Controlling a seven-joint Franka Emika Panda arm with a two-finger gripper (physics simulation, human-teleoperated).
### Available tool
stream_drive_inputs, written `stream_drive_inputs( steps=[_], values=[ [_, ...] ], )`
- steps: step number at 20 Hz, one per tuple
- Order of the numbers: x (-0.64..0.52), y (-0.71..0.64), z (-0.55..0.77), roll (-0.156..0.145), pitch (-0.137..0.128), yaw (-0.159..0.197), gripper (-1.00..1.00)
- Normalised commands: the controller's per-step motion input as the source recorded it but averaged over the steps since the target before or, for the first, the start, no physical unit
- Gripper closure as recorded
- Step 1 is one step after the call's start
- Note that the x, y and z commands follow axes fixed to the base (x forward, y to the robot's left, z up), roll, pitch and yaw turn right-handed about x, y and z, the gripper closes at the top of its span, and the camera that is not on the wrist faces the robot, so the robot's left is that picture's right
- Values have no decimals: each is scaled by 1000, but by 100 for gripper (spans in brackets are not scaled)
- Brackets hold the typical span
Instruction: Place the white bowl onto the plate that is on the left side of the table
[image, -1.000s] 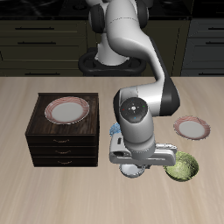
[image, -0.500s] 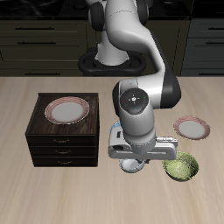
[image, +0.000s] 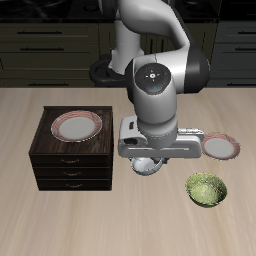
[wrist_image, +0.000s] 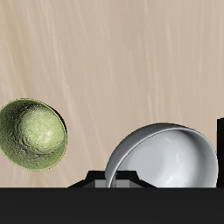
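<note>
Near the middle of the pale wooden table (image: 60, 225), in the exterior view, the white Franka arm's two-finger gripper (image: 148, 165) hangs above the surface with the small round glossy white-grey bowl (image: 147, 166) at its tip; only the bowl's lower edge shows there, below the grey gripper body; in the wrist view the white bowl (wrist_image: 166, 157) lies tilted directly against the dark gripper housing, its pale inside facing the camera and its rim close to one dark finger (wrist_image: 220, 144) at the frame edge; the fingers appear clamped on the bowl's rim, though the contact itself is largely hidden; the bowl appears clear of the table, with wood grain visible beyond it; the larger green bowl with a mottled inside (image: 206, 189) stands upright on the table nearer the front edge, apart from the gripper, and also shows in the wrist view (wrist_image: 32, 134) beside the white bowl without touching it; the round shallow plate with a dull pink-red rim and pale centre (image: 219, 147) lies flat on the table on the right side, just beside the arm's wrist section and partly covered by it; a second, similar pink-rimmed plate (image: 77, 125) rests on top of the dark brown wooden drawer cabinet (image: 70, 165), well apart from the gripper; dark kitchen cabinets (image: 50, 40) run behind the table.
</note>
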Motion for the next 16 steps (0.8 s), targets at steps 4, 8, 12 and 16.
stream_drive_inputs(
  steps=[4,8,12,16],
  values=[
    [-200,-134,466,-43,-89,64,100],
    [-233,-246,507,-46,-79,-14,100],
    [-309,-76,413,-26,-94,67,100],
    [-296,-103,341,-22,-89,-8,100]
  ],
)
